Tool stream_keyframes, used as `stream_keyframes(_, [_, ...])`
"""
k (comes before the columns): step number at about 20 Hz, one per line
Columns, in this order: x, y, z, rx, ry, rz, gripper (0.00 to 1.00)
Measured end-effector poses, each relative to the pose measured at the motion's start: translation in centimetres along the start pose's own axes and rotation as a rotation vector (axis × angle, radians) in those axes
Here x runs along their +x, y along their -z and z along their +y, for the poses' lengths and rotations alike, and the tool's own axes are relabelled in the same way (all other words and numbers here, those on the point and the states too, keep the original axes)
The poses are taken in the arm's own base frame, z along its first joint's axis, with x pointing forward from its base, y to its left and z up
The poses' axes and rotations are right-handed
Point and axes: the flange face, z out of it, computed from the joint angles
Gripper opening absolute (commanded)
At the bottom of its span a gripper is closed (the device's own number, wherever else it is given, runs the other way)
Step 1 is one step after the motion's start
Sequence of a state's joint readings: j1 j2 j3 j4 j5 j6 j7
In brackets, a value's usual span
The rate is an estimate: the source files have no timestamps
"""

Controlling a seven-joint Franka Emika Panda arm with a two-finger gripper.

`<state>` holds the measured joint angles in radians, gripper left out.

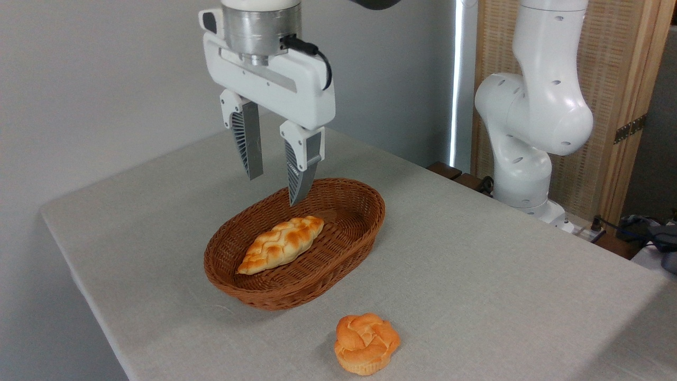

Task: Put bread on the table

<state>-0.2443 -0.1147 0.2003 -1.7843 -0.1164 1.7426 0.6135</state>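
Bench (476, 264), one: rectangular, covered in plain light grey-beige cloth.

Bread (366, 343), one: small round orange-golden bun with knotted top and paler base, upright on the bench cloth near the front edge, just in front of the basket and apart from it.

Basket (365, 211), one: brown oval wicker, resting on the bench.

Braided loaf (282, 244), one: long, pale golden, lying inside the basket.

Claw (276, 185), one: two ribbed fingers (248, 145) spread apart, holding nothing, hanging above the far end of the basket.

Robot arm (534, 111), one: white, its base at the right beyond the bench.
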Motion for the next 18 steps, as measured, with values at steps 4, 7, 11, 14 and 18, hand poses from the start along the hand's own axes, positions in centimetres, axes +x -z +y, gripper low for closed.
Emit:
stream_keyframes(4, [1.6, -1.4, -0.4, -0.005, -0.006, -0.033, 1.0])
stream_keyframes(7, [2.2, -2.3, -0.2, -0.009, -0.024, -0.048, 1.0])
stream_keyframes(11, [2.6, -2.4, -0.2, -0.007, -0.03, -0.047, 1.0])
stream_keyframes(14, [2.8, -1.7, -0.5, 0.013, -0.028, -0.022, 1.0])
stream_keyframes(18, [2.9, -1.4, -0.7, 0.024, -0.027, -0.009, 1.0])
